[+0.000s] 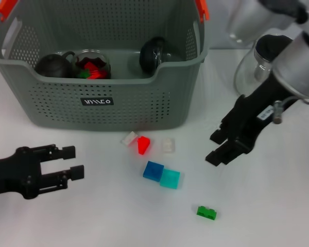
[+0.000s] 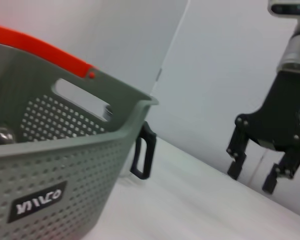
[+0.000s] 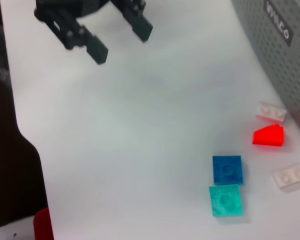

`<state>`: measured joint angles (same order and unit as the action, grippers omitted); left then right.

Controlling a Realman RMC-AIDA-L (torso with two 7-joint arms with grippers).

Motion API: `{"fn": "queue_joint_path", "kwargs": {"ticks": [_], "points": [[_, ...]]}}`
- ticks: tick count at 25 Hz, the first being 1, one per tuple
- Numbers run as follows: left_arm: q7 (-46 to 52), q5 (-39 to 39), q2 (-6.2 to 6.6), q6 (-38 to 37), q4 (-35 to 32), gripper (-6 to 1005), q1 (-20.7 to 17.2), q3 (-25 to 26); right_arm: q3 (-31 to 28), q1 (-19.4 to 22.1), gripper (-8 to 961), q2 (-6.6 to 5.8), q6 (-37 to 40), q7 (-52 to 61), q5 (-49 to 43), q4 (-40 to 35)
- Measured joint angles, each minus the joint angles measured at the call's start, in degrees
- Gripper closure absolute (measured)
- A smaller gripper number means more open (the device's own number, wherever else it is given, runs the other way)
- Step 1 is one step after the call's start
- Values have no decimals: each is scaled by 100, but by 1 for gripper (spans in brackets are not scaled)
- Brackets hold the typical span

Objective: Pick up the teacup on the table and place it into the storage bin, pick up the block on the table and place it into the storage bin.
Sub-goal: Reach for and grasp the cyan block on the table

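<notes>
Right gripper [image 1: 220, 145] hangs fingers wide and empty just right of the loose blocks, likely lining up on the clear block [image 1: 168, 145]. Left gripper [image 1: 72, 161] is held above the table at left, fingers parted, moving. Dark teacups [image 1: 153, 53] sit inside the storage bin [image 1: 98, 105]; the blocks lie before its front wall.

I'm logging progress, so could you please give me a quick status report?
Left tool open, empty, raised above the table. Right tool open, empty, right of the blocks. Bin holds dark teaware; blue block and others on the table. Nothing in the way.
</notes>
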<state>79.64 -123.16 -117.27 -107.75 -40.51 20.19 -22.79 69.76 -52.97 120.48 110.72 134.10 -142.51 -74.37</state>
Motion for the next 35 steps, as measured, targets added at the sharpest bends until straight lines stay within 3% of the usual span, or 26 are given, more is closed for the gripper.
{"fn": "queue_joint_path", "kwargs": {"ticks": [5,13,20,24,31,35], "points": [[4,-6,10,-3,-95,358,-64,190,952,-10,434,8,-581,281,-9,304],[-2,-1,-5,29,-82,358,-79,266,2231,-22,431,35,-2115,504,170,1144],[-31,26,-36,140,-68,358,-119,326,2775,-342,426,44,-2769,821,445,1865],[-32,27,-41,155,-68,358,-136,390,2922,-433,334,46,-2889,858,462,1886],[-34,37,-52,159,-71,358,-132,460,3674,-453,142,59,-3448,765,485,2030],[-36,38,-58,162,-54,358,-125,459,3719,-480,151,69,-3712,740,644,2261]]}}
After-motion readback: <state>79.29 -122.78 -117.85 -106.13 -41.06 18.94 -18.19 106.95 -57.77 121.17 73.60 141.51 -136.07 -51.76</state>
